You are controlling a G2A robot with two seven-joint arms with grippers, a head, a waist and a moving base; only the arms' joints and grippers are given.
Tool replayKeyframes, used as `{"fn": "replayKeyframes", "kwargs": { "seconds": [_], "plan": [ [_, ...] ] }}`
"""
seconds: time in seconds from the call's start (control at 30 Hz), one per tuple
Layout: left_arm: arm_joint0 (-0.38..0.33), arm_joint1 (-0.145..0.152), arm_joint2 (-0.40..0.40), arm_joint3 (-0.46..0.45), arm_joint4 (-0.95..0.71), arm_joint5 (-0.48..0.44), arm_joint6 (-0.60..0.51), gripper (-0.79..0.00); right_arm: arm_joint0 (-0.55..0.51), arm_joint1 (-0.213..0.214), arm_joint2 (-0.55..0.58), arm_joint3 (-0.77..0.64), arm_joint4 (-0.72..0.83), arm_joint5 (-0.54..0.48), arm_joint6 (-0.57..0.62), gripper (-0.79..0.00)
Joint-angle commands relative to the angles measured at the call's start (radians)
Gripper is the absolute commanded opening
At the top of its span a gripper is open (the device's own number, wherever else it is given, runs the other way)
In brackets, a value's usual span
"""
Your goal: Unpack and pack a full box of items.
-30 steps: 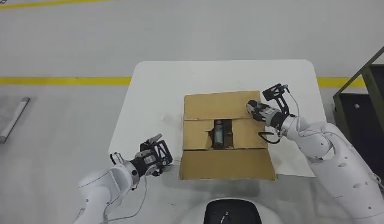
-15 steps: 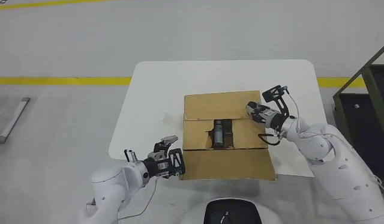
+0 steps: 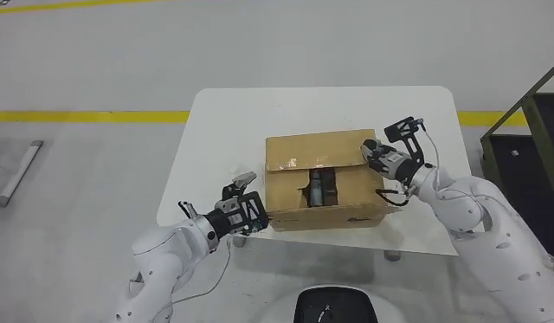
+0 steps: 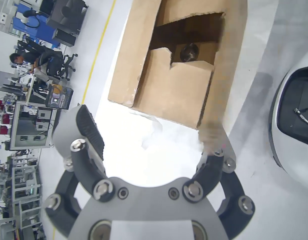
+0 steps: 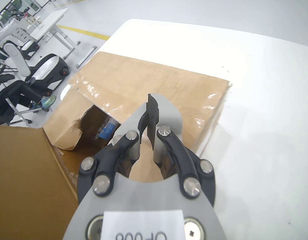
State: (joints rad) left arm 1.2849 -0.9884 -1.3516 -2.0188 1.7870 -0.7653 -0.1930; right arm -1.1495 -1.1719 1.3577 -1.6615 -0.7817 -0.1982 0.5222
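Nearest, left gripper (image 4: 150, 131) at the near left corner of the box (image 3: 281, 193), fingers spread wide, nothing held, one fingertip against the edge of the near flap (image 4: 233, 26). Near flap tilted up, not flat. Judged step: flap handling on the packing side, closing up; opening not ruled out. Next move, probably: tipping that flap over the opening. Calls for a steady push on its outer face without dragging the box. Box on the white tabletop (image 3: 225, 124), toward the robot's side, opening up, long axis left to right. Inside, in the gap between the side flaps, a dark bottle (image 3: 316, 189), cap end unclear. Farther on, right gripper (image 5: 149, 111) at the box's right edge, fingers almost together, cardboard visible through the slit between them, whether pinching a flap or only resting on one unclear. Beyond, taped far flap (image 3: 312, 150) lying flat.
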Motion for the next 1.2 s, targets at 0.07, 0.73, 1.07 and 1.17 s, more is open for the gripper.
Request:
{"fn": "replayKeyframes", "kwargs": {
  "seconds": [0.07,0.73,1.07,1.17],
  "plan": [
    [-0.055,-0.011,0.06,0.029,0.011,0.061,-0.01,0.0,-0.004,0.004,0.023,-0.081,-0.129,0.086,-0.055,-0.785],
    [-0.185,-0.055,0.168,0.214,-0.059,0.215,-0.181,0.0,-0.051,-0.018,-0.139,-0.043,-0.376,0.128,-0.246,-0.785],
    [-0.192,-0.056,0.127,0.221,-0.081,0.233,-0.202,0.0,0.019,-0.043,-0.223,0.05,-0.381,0.159,-0.224,-0.785],
    [-0.176,-0.054,0.097,0.204,-0.097,0.239,-0.222,0.0,0.023,-0.046,-0.226,0.056,-0.386,0.163,-0.218,-0.785]
  ]
}}
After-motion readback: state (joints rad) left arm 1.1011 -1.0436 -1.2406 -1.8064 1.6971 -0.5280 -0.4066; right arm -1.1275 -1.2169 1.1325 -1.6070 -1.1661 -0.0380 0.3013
